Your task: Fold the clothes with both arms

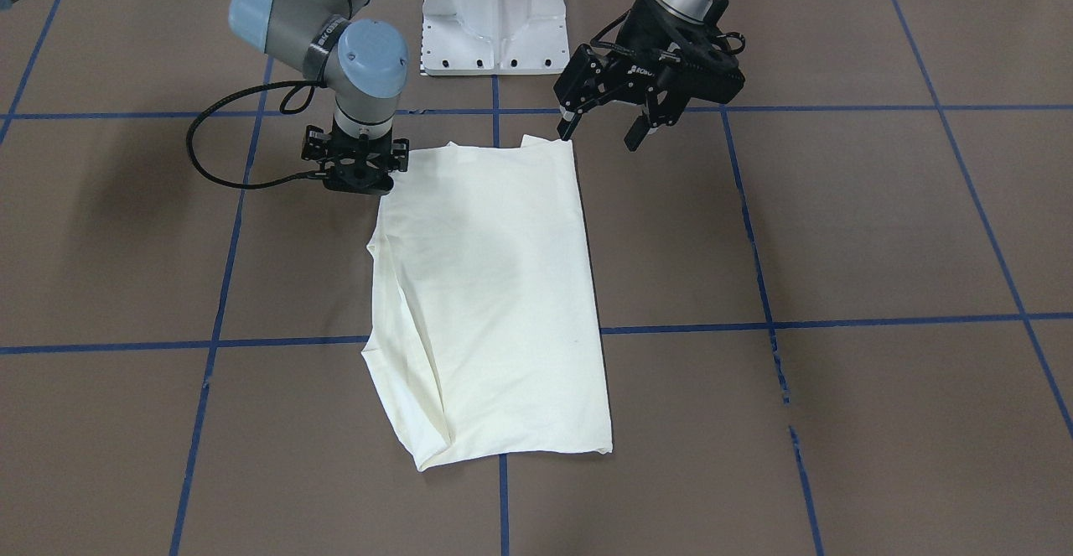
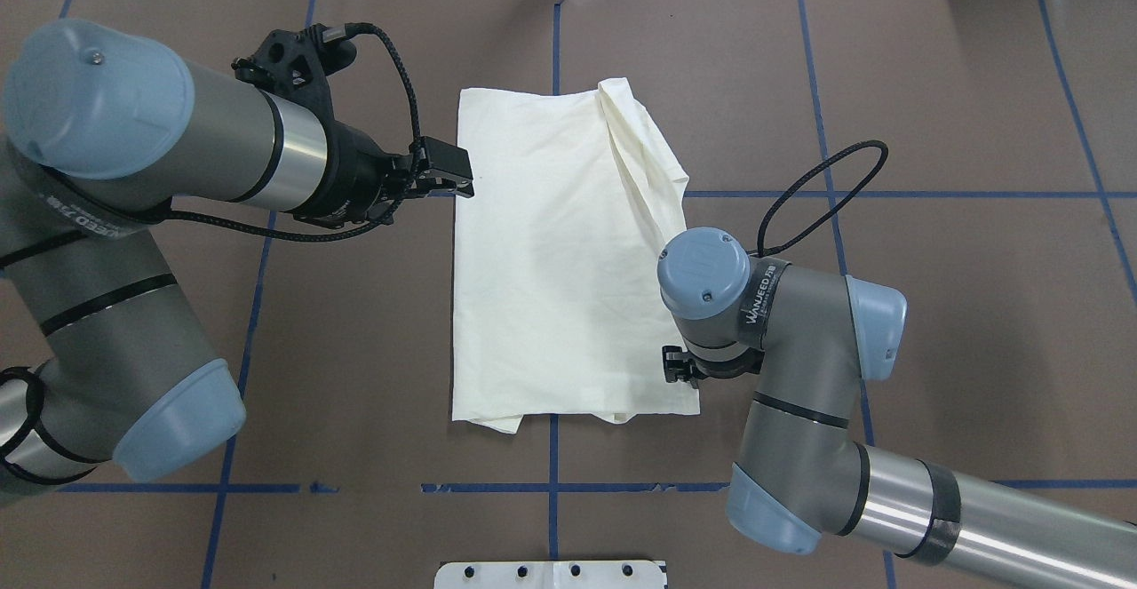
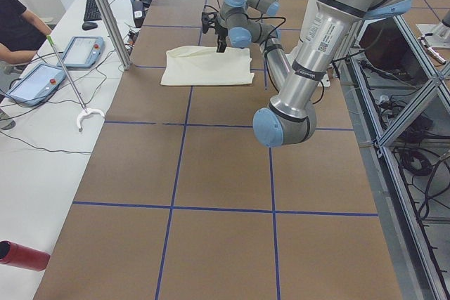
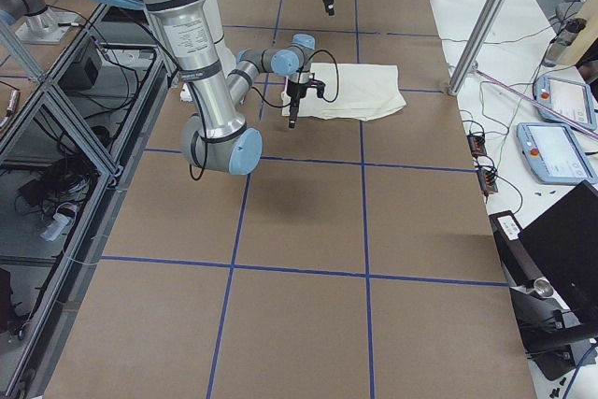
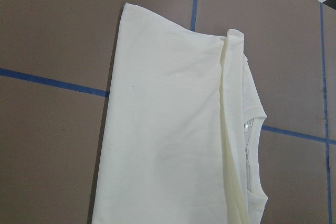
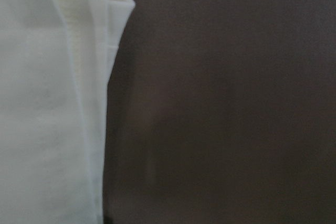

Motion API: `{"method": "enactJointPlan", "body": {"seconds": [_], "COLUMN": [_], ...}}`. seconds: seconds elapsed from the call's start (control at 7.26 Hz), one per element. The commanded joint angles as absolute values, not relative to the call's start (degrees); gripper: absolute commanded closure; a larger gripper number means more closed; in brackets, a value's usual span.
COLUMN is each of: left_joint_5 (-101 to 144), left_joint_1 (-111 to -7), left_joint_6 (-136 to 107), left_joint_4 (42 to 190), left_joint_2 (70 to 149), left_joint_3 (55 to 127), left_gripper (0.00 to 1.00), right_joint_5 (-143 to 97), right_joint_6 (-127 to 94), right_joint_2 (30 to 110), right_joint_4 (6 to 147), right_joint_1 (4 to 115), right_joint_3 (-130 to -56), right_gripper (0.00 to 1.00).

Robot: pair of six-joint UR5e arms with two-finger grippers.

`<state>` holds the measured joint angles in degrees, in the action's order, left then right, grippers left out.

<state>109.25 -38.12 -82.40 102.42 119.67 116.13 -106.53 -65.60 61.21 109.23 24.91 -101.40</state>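
From the front-facing camera, the cream-white shirt [image 1: 495,288] lies plain side up in the middle of the brown worktop [image 1: 838,220], folded into a long strip that crosses a blue tape line [image 1: 838,321]. The left gripper [image 1: 602,130] is raised on the shirt's left side, fingers spread and holding nothing. The right gripper [image 1: 359,166] points straight down at the strip's right corner nearest the robot. From overhead, the right wrist covers that gripper, but its fingers are open. The left wrist camera shows the strip's straight left edge, with a folded ridge and the neckline along the right side. The right wrist camera, close and blurred, shows only the shirt's edge against bare worktop.
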Motion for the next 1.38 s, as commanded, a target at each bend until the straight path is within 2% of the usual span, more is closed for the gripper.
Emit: {"method": "enactJointPlan", "body": {"seconds": [0.0, 0.28, 0.83, 1.24], "left_joint_5": [109.25, 109.25, 109.16, 108.64], "left_joint_1": [-37.97, -37.53, -37.53, -28.96], "left_joint_6": [-82.79, -82.79, -82.71, -97.14], "left_joint_4": [102.83, 102.83, 102.66, 102.66], "left_joint_2": [119.71, 119.62, 118.4, 113.91], "left_joint_3": [116.36, 116.11, 116.37, 115.58], "left_gripper": [0.0, 0.0, 0.0, 0.0], "right_joint_5": [-107.13, -107.05, -106.96, -111.5], "right_joint_6": [-64.87, -64.69, -57.74, -59.32], "right_joint_2": [61.44, 60.47, 55.02, 56.16], "right_joint_4": [109.95, 108.99, 105.49, 105.29], "right_joint_1": [26.8, 28.56, 33.75, 33.75], "right_joint_3": [-105.44, -107.57, -103.45, -111.5], "right_gripper": [0.0, 0.0, 0.0, 0.0]}}
